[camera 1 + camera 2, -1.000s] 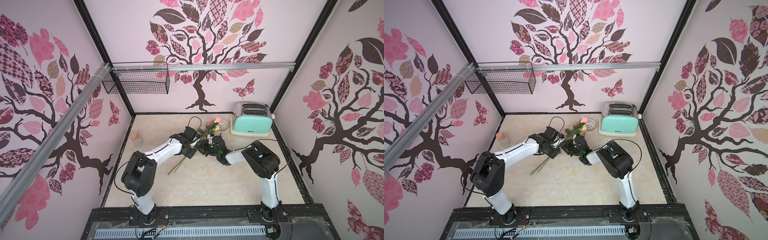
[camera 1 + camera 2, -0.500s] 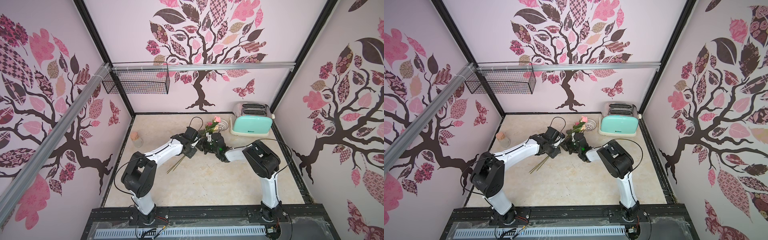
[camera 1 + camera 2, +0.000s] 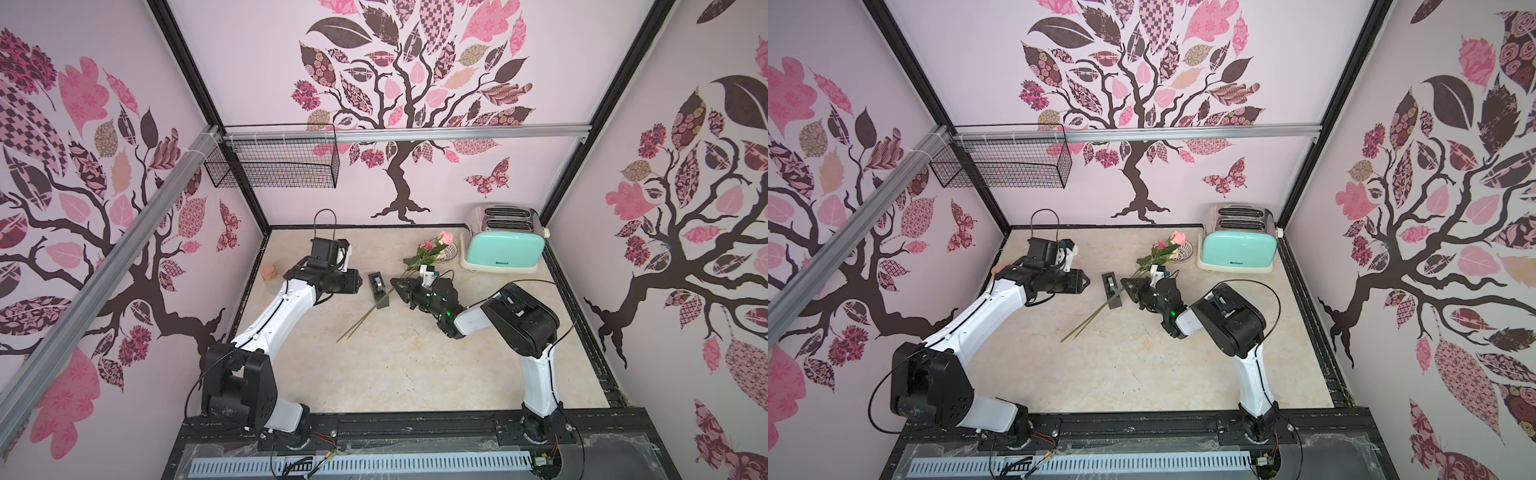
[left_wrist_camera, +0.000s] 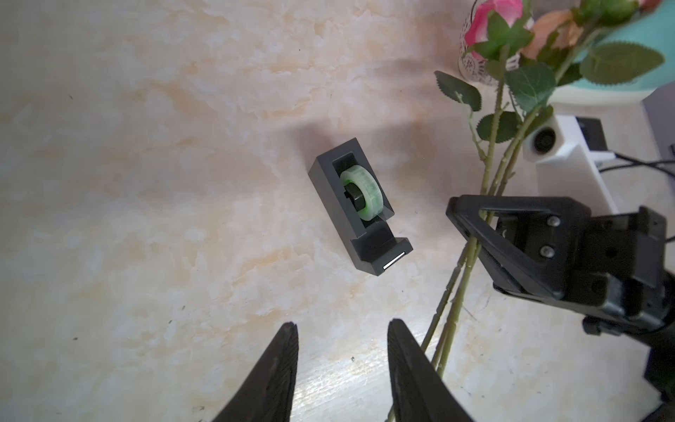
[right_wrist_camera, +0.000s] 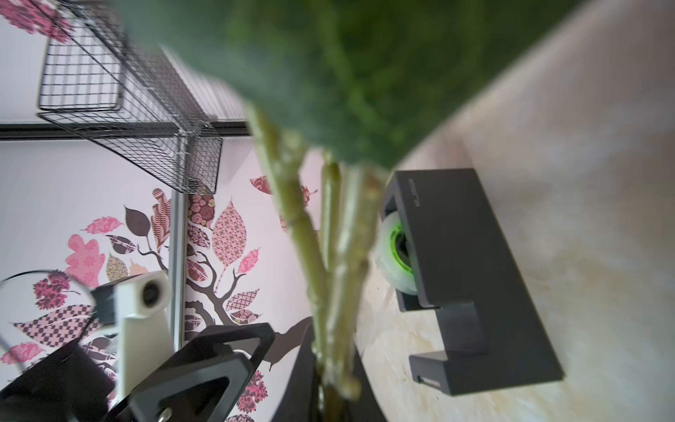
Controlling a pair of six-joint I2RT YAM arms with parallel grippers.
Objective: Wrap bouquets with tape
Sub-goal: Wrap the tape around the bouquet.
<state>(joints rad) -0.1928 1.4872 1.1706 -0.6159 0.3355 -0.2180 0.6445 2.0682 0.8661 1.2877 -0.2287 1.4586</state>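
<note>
the right fingers [image 4: 461, 213] pinch the bouquets [image 4: 498, 126] mid-stem, just beside the tape [image 4: 359, 204] on the bench [image 4: 182, 182]; the left fingers [image 4: 281, 365] hover half-open, empty; i'd worry the loose stems splay or slip, or the tape skids when tugged.

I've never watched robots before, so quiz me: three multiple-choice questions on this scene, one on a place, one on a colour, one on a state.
1. Where is the tape dispenser? A on a shelf; B in a drawer; C on the table, between left gripper and right gripper.
2. The toaster is: A mint green; B red; C black.
3. The right gripper is: A open; B shut on the rose stems; C shut on the tape dispenser.
Answers: C, it stands between them; A, its side is mint; B, stems run through its closed jaws.
</note>
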